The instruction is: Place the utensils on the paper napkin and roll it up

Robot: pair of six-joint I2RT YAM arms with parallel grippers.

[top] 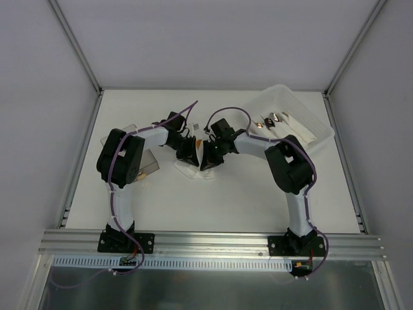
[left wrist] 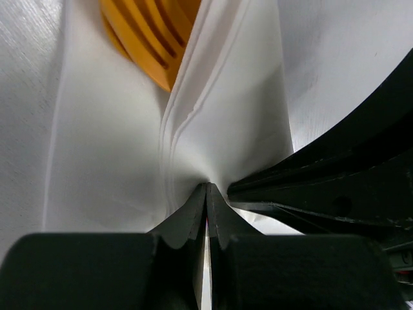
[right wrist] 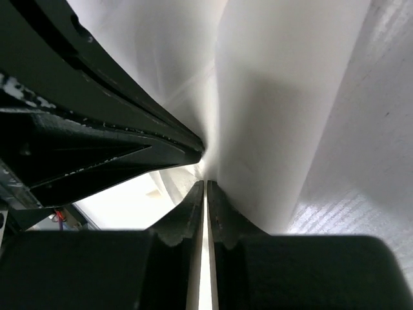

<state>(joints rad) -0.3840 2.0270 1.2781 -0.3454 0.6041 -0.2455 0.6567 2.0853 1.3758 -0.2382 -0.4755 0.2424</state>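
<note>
White tabletop (top: 226, 206), enclosed by plain grey walls (top: 213, 39) with metal posts at the corners. A slotted metal rail (top: 213, 244) along the near edge carries both arm bases.

- **Left:** a smoky clear box (top: 150, 163) sits partly under the left arm.
- **Centre:** the left tool (top: 188, 152) and right tool (top: 210, 160) meet tip to tip over the napkin (top: 186, 170). The top view shows the napkin only as white edges beneath them.
- **Right rear:** a translucent tray (top: 319, 119) holds small dark-and-metal bits (top: 271, 119).

The wrist views supply what the top view hides. In the left wrist view the left tool's fingers are pressed together on a raised fold of the napkin. Only this view shows the orange utensils (left wrist: 151, 39) clearly — they lie in the fold just beyond, with paper rising on both sides. In the right wrist view the right tool is likewise clamped on a thin white layer of napkin, and the other tool's dark finger sits just beside its own.
</note>
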